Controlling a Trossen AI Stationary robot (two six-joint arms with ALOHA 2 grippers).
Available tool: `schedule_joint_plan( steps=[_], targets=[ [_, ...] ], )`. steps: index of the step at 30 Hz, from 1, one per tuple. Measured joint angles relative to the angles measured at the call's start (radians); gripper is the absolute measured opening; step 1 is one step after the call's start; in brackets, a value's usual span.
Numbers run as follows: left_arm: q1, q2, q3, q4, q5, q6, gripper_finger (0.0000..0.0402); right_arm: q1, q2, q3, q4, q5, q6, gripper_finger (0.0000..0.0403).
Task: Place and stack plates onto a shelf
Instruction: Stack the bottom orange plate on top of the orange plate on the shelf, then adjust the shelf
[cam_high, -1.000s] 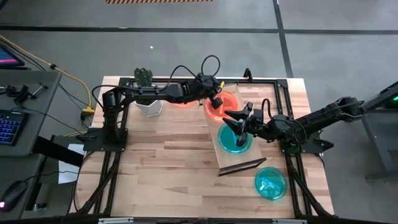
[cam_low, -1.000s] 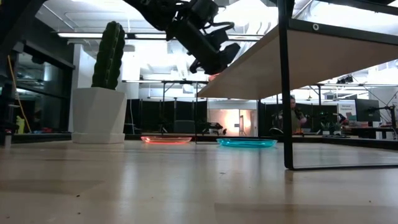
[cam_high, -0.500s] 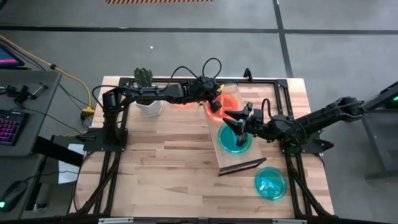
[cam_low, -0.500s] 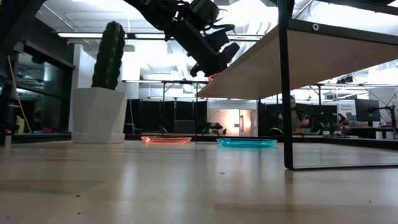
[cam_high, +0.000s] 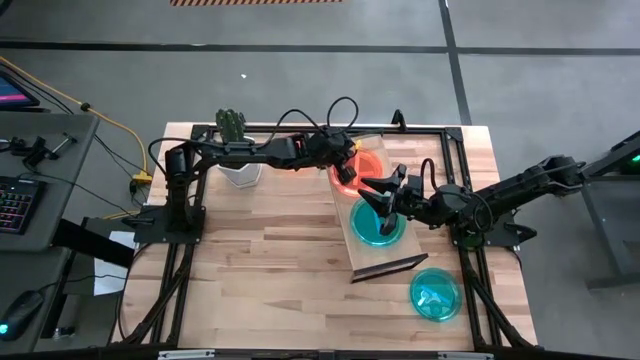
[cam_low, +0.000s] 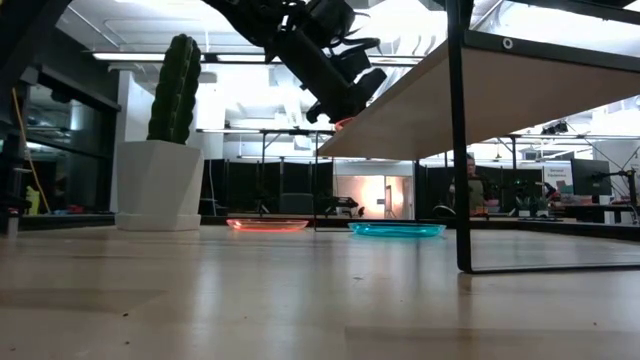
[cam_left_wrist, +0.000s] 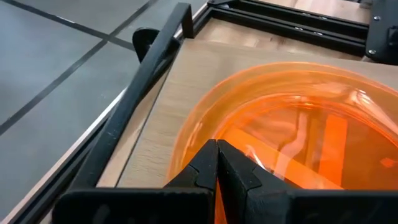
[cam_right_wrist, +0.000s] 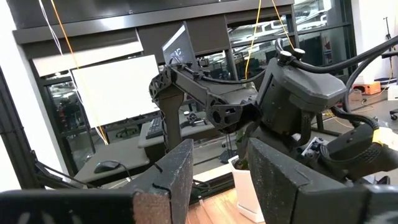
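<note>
From above, a light-wood shelf (cam_high: 378, 215) stands on the right half of the wooden table (cam_high: 270, 270). An orange plate (cam_high: 362, 168) lies at the shelf's far end and a teal plate (cam_high: 378, 222) lies mid-shelf. The left gripper (cam_high: 346, 170) sits at the orange plate's left rim. The right gripper (cam_high: 372, 192) hangs over the shelf between the two plates, fingers apart and empty. Another teal plate (cam_high: 435, 294) lies on the table near its front right corner. A cactus in a white pot (cam_high: 237, 160) stands near the far edge.

At table height, the left gripper (cam_low: 345, 108) meets the shelf's (cam_low: 470, 85) edge. An orange plate (cam_low: 267, 225) and a teal plate (cam_low: 396, 229) lie on the table beyond.

The left wrist view shows its fingers (cam_left_wrist: 202, 168) pressed together, over the orange plate's (cam_left_wrist: 298, 124) rim on the shelf.

The right wrist view shows its fingers (cam_right_wrist: 177, 174) spread, holding nothing.
</note>
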Motion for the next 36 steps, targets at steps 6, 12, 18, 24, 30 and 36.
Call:
schedule_joint_plan(
  steps=[6, 12, 18, 24, 30, 36],
  targets=[
    [0.000, 0.000, 0.000, -0.025, 0.003, 0.001, 0.0000, 0.000, 0.000, 0.000, 0.000, 0.000, 0.000, 0.0140],
    [-0.005, -0.005, 0.002, -0.095, 0.009, 0.011, 0.0000, 0.000, 0.000, 0.000, 0.000, 0.000, 0.000, 0.0140],
    [-0.014, -0.004, 0.002, -0.080, 0.008, 0.029, 0.0000, 0.000, 0.000, 0.000, 0.000, 0.000, 0.000, 0.0140],
    [-0.008, -0.022, 0.000, -0.040, 0.001, 0.057, 0.0000, 0.000, 0.000, 0.000, -0.002, 0.000, -0.004, 0.0140],
    [-0.002, -0.131, 0.000, -0.103, 0.005, 0.089, 0.0000, 0.000, 0.000, 0.000, -0.005, 0.000, -0.008, 0.0140],
    [-0.018, -0.321, -0.094, -0.056, 0.098, 0.110, 0.0000, 0.000, 0.000, 0.000, -0.015, 0.001, -0.008, 0.0140]
  ],
)
